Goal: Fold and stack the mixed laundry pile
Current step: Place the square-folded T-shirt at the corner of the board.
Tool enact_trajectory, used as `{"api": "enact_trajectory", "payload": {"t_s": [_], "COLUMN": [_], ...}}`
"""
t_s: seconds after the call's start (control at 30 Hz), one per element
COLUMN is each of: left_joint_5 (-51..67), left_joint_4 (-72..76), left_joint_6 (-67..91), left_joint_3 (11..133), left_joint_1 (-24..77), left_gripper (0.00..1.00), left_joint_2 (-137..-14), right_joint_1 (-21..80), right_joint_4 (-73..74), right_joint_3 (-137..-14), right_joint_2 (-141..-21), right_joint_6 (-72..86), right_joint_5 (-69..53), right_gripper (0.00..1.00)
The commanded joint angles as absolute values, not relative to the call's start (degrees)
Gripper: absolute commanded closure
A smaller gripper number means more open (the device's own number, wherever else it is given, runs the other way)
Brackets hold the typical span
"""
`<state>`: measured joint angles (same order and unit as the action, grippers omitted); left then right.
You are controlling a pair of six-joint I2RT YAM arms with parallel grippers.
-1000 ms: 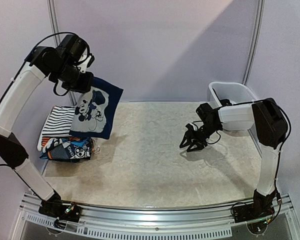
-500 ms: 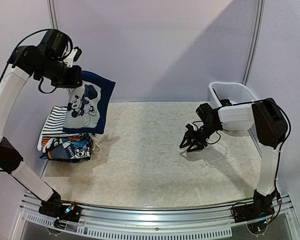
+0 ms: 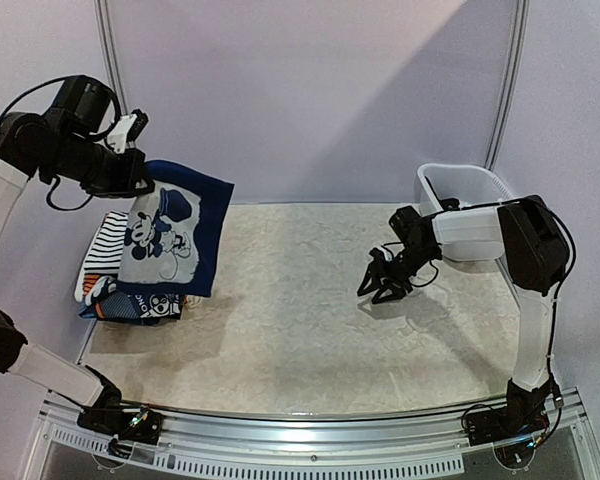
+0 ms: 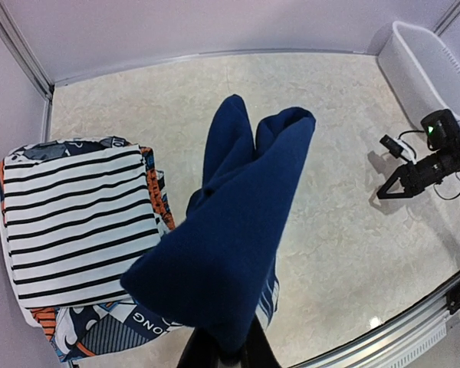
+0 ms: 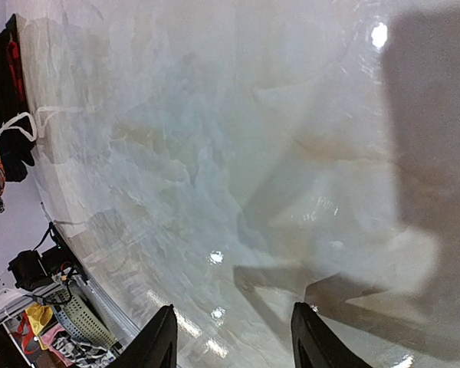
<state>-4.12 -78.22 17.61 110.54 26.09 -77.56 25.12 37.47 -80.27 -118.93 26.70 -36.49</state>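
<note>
the left end effector (image 3: 138, 183) is clenched on the top edge of a navy blue cloth garment with a cartoon mouse print (image 3: 175, 240). it holds the garment up in the air, hanging over the left side of the pale marbled tabletop (image 3: 300, 330). below it, at the tabletop's left edge, lies a folded stack: a black-and-white striped cloth garment (image 3: 105, 252) on top of a blue cartoon-print garment with orange bits (image 3: 130, 302). the right end effector (image 3: 380, 284) hovers low over the right side, fingers spread with nothing between them. a white plastic tub (image 3: 470, 185) stands in the far right corner.
</note>
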Motion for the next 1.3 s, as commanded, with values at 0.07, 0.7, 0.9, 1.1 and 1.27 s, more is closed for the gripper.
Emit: {"api": "enact_trajectory", "payload": {"t_s": [0.07, 0.7, 0.9, 1.1, 1.27], "left_joint_5": [-8.27, -26.84, -32.16, -33.75, -33.91], "left_joint_4": [-95.65, -98.39, -95.94, -90.14, -83.71], "left_joint_6": [17.08, 13.65, 10.51, 5.13, 0.86], "left_joint_3": [107.02, 103.04, 101.74, 99.03, 96.73], "left_joint_1": [25.58, 23.28, 20.78, 16.86, 12.74], "left_gripper": [1.0, 1.0, 1.0, 1.0, 1.0], "left_joint_2": [-77.55, -81.39, -82.03, -82.56, -84.02], "right_joint_1": [25.84, 25.91, 25.88, 25.95, 25.94], "right_joint_4": [38.1, 38.13, 38.46, 39.29, 39.29], "right_joint_3": [-81.27, -79.32, -80.18, -81.54, -81.82], "right_joint_2": [-119.74, -118.87, -119.74, -120.58, -121.11], "right_joint_6": [26.63, 26.98, 27.07, 26.73, 26.98], "right_joint_5": [-35.61, -35.07, -35.33, -35.33, -35.42], "right_gripper": [0.49, 0.49, 0.49, 0.49, 0.49]}}
